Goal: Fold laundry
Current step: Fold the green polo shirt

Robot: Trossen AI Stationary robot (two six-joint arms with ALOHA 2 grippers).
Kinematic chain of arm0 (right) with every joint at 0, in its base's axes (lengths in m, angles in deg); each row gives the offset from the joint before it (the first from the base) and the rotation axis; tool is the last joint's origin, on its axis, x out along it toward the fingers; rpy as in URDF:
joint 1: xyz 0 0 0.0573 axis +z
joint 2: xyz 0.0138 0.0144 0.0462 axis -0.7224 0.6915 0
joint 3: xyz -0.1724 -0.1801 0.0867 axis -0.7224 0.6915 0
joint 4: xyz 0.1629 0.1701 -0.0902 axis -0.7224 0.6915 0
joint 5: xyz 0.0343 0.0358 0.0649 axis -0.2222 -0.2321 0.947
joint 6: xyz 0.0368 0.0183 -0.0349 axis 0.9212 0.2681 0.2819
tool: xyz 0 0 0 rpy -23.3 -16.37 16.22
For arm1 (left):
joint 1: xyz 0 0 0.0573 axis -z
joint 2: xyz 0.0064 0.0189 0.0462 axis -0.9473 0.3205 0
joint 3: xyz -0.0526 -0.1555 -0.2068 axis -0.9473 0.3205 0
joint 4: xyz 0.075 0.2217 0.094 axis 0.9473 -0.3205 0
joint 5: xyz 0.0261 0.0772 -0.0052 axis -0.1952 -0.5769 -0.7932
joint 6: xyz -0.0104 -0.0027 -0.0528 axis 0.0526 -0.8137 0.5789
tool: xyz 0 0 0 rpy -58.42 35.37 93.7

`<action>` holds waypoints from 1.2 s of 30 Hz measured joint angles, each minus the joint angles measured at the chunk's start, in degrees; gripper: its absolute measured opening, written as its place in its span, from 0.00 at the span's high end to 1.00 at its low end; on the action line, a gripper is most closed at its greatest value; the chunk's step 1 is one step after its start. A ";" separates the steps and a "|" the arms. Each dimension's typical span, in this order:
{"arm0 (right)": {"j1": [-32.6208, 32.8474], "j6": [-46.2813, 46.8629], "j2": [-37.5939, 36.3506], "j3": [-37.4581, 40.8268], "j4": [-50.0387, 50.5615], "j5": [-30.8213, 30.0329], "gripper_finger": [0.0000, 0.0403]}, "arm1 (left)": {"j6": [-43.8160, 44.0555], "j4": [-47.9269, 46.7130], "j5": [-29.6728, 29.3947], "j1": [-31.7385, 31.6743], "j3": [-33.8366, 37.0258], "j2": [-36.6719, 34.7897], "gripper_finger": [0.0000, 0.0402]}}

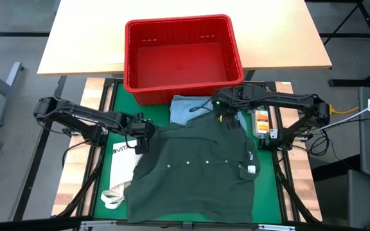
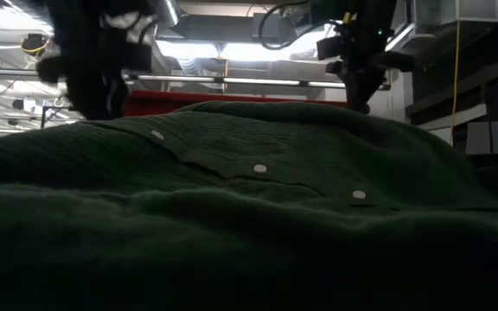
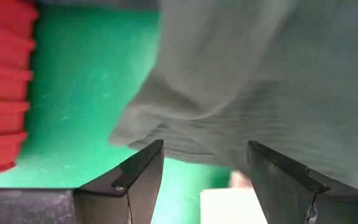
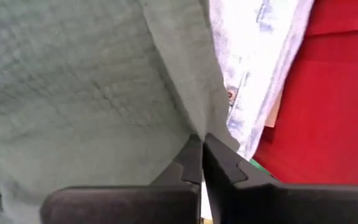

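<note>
While the dark green-grey shirt (image 1: 194, 170) lay spread over the green mat (image 1: 117, 109) in the lower middle of the high view, you had both arms at its top edge. At centre-left, the left gripper (image 1: 141, 136) stood with its fingers wide apart, empty, just at the shirt's upper-left corner; its wrist view showed the cloth edge sitting between the two fingers (image 3: 143, 171) but not yet pinched. Below it, at lower left, the white tote bag (image 1: 119, 168) poked out from under the shirt. At top centre sat the red basket (image 1: 182, 56), with a light blue piece (image 1: 188, 109) just below it, tucked partly beneath the shirt's top edge. Right of centre, the right gripper (image 1: 227, 117) was clenched tight on the shirt's upper-right edge; in its wrist view the fingertips met on a fold of the green fabric.

To do this well, I'd judge you needed the left fingers to bite only the green cloth, deep enough to hold, and clear of the tote. The two grips should sit level along the same edge so the lift stays even.

The shirt lay front up, its button line (image 1: 209, 164) running left to right across the high view, and that seemed to be its long axis, though I couldn't tell which end was the collar
</note>
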 joint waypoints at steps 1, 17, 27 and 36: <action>0.01 0.51 0.00 -0.51 0.36 -0.01 0.99 | -0.05 1.35 -1.02 -0.43 1.67 0.00 0.44; 0.04 1.14 0.00 -2.06 0.33 0.05 1.00 | -15.26 26.63 -8.04 -9.59 17.83 0.00 0.44; 0.01 1.14 0.00 -2.06 0.31 0.06 1.00 | -18.06 33.37 -3.22 -15.18 22.24 0.27 0.45; 0.01 1.92 0.00 -2.06 0.37 -3.48 1.00 | -18.02 33.98 -3.03 -17.49 22.24 0.27 0.75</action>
